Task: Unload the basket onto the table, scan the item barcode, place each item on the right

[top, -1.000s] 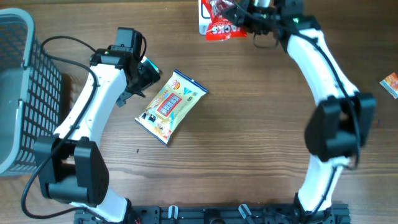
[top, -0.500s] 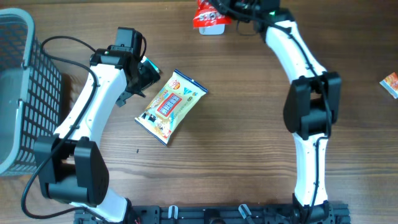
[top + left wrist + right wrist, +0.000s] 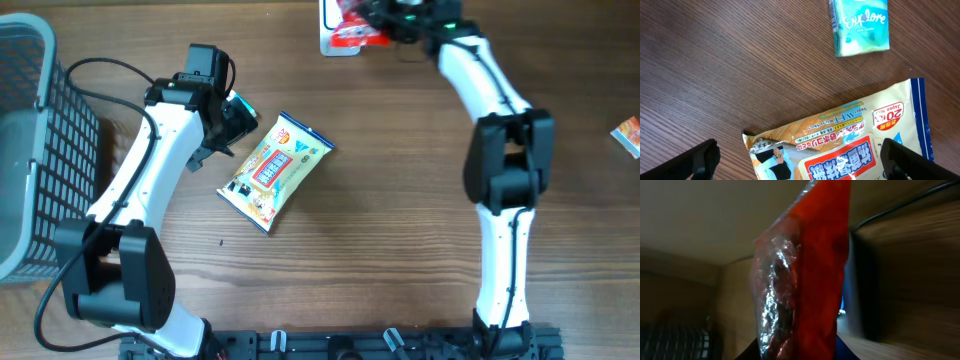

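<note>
Two arms: right fingers (image 3: 372, 14) clamped on red snack packet (image 3: 342, 38) near bench (image 3: 400, 200) far edge; left fingers (image 3: 695, 161) spread wide, empty, above wet-wipe pack (image 3: 272, 170).

Grey basket (image 3: 65, 160) left edge; teal tissue pack (image 3: 860, 25) near wipes pack (image 3: 272, 170); orange packet (image 3: 628, 136) far right.

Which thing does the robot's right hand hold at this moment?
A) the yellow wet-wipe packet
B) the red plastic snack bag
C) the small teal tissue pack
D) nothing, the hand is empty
B: in the overhead view the right hand is closed on the red plastic snack bag at the far edge of the table, and the same bag fills the right wrist view.
</note>
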`<state>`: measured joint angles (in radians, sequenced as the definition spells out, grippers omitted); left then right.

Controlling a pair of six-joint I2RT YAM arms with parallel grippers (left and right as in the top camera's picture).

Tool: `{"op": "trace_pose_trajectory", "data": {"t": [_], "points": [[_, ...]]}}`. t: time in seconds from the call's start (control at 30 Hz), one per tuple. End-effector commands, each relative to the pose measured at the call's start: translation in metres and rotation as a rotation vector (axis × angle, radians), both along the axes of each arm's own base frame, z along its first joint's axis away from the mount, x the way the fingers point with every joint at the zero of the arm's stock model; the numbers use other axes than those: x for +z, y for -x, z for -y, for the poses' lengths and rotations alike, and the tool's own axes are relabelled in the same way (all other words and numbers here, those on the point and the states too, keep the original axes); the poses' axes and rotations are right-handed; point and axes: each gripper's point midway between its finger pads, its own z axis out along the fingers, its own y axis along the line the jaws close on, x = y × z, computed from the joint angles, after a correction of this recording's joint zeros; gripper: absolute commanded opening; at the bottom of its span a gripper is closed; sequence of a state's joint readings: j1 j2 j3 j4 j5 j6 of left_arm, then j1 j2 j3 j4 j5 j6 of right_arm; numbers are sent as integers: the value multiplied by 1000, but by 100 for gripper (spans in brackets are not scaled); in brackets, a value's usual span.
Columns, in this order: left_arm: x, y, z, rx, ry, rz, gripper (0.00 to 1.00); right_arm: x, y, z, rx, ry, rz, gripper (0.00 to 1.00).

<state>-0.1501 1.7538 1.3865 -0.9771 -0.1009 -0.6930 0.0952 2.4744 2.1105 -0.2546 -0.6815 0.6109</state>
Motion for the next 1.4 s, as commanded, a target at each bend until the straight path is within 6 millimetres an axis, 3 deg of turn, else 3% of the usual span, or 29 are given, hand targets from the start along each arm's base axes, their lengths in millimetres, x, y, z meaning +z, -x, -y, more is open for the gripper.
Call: {"op": "trace_pose_trajectory", "data": {"t": [0.0, 0.07, 0.13, 0.17, 0.23, 0.4, 0.5, 0.63, 0.8, 0.97, 1.0, 1.03, 1.1, 1.27, 1.37], "points": [[3, -1, -3, 8, -11, 9, 100, 38, 1, 81, -93, -64, -42, 4], [3, -1, -3, 8, -11, 9, 100, 17, 13, 151, -279, 4, -197, 4], [3, -1, -3, 8, -11, 9, 100, -7, 40, 225, -494, 125, -363, 4], [3, -1, -3, 8, -11, 9, 100, -14, 56, 262, -580, 185, -417, 4], [3, -1, -3, 8, -11, 9, 100, -15, 79, 313, -664, 238, -462, 4], [3, -1, -3, 8, -11, 9, 100, -16, 130, 399, -788, 134, -551, 4], [3, -1, -3, 8, -11, 9, 100, -19, 157, 440, -809, 166, -553, 4], [3, -1, -3, 8, -11, 9, 100, -20, 173, 460, -808, 193, -547, 4], [3, -1, -3, 8, -11, 9, 100, -14, 161, 456, -786, 172, -497, 4], [3, -1, -3, 8, -11, 9, 100, -20, 169, 478, -870, 286, -522, 11], [3, -1, -3, 8, -11, 9, 100, -21, 171, 480, -874, 299, -525, 25], [3, -1, -3, 8, -11, 9, 100, -21, 171, 481, -859, 317, -517, 50], [3, -1, -3, 8, -11, 9, 100, -21, 173, 483, -834, 362, -508, 79], [3, -1, -3, 8, -11, 9, 100, -14, 181, 488, -843, 336, -508, 90], [3, -1, -3, 8, -11, 9, 100, 24, 190, 501, -903, 311, -440, 98]]}}
